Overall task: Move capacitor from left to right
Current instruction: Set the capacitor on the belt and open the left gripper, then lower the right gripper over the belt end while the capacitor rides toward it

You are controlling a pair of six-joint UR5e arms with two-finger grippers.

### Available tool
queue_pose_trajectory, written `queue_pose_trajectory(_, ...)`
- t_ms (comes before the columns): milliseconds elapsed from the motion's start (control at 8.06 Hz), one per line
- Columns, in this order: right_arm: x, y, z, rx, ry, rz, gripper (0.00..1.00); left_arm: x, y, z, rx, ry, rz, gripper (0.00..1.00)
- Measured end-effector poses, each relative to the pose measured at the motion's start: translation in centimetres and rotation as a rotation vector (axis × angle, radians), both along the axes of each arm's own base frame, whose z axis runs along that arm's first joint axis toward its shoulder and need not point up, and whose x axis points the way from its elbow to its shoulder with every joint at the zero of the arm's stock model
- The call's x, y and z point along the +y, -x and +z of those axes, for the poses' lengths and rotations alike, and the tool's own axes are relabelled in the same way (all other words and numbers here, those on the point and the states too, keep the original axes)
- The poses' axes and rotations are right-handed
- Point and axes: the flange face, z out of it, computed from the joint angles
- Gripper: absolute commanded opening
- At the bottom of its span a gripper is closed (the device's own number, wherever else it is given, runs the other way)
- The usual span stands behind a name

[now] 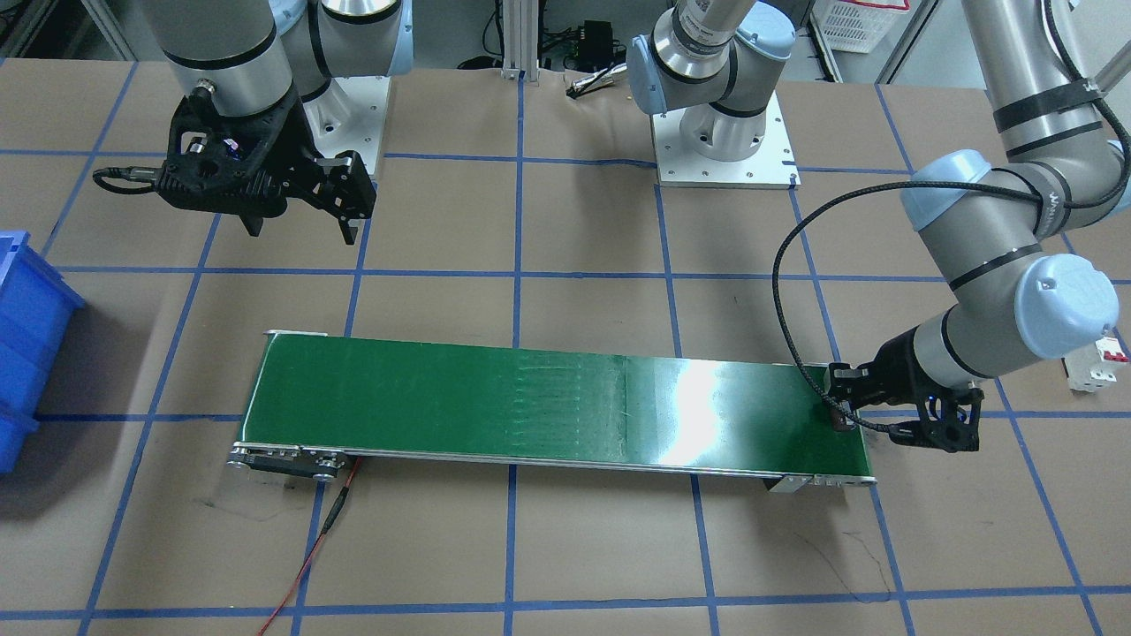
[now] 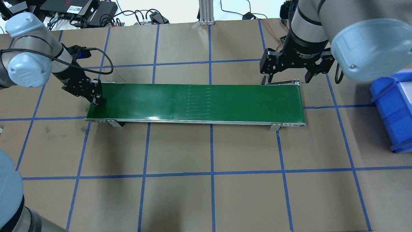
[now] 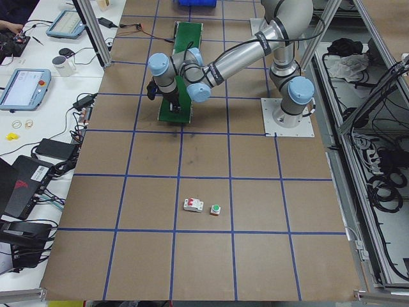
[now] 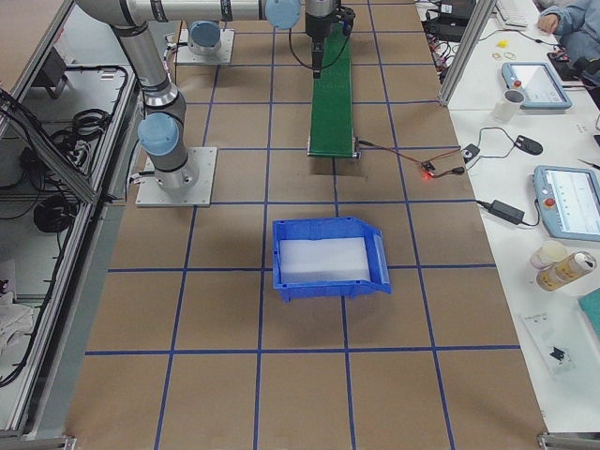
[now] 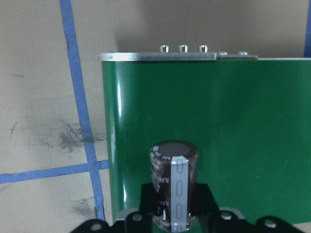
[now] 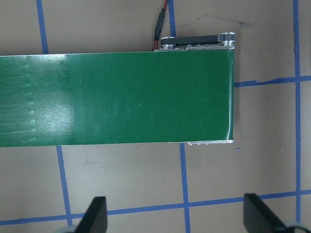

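Note:
The capacitor (image 5: 174, 174), a stubby dark brown cylinder with a pale stripe, lies on its side between the fingers of my left gripper (image 5: 174, 208). That gripper (image 2: 96, 99) is shut on it, low over the left end of the green conveyor belt (image 2: 199, 103). I cannot tell whether the capacitor touches the belt. In the front-facing view the left gripper (image 1: 839, 413) is at the belt's right end. My right gripper (image 2: 286, 77) is open and empty, hovering behind the belt's right end; its fingers (image 6: 95, 216) show against bare table beside the belt (image 6: 121, 97).
A blue bin (image 2: 394, 109) stands on the table beyond the belt's right end, also seen in the exterior right view (image 4: 328, 258). A white breaker (image 3: 193, 204) and a green-capped push button (image 3: 216, 209) lie on the table to the robot's left. A red wire (image 1: 309, 556) trails from the conveyor.

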Motion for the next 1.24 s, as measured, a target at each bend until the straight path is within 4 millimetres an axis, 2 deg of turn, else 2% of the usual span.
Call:
queue_pose_trajectory(124, 0.0, 0.0, 0.0, 0.001, 0.0, 0.001, 1.0, -0.1, -0.1, -0.6, 0.002, -0.008, 0.004, 0.94)
queue_pose_trajectory(248, 0.0, 0.0, 0.0, 0.003, 0.0, 0.001, 1.0, -0.2, -0.1, -0.9, 0.0, -0.016, 0.018, 1.0)
queue_pose_trajectory(496, -0.1, 0.1, 0.0, 0.006, 0.003, 0.01, 1.0, 0.0, 0.4, -0.5, -0.01, -0.033, 0.095, 1.0)
queue_pose_trajectory(620, -0.2, 0.0, 0.0, 0.003, 0.006, 0.013, 1.0, 0.4, 0.9, 0.5, -0.014, -0.038, 0.114, 1.0)
queue_pose_trajectory(869, -0.5, 0.0, -0.3, -0.006, 0.012, 0.013, 1.0, 1.9, 2.7, 3.7, -0.026, -0.054, 0.164, 1.0)
queue_pose_trajectory(993, -0.7, -0.1, -0.3, -0.011, 0.027, 0.012, 1.0, 2.9, 3.6, 6.0, -0.037, -0.042, 0.175, 1.0)
queue_pose_trajectory(1241, -2.3, -0.5, -1.8, -0.047, 0.046, 0.017, 1.0, 4.9, 4.2, 10.2, -0.113, -0.004, 0.168, 1.0)
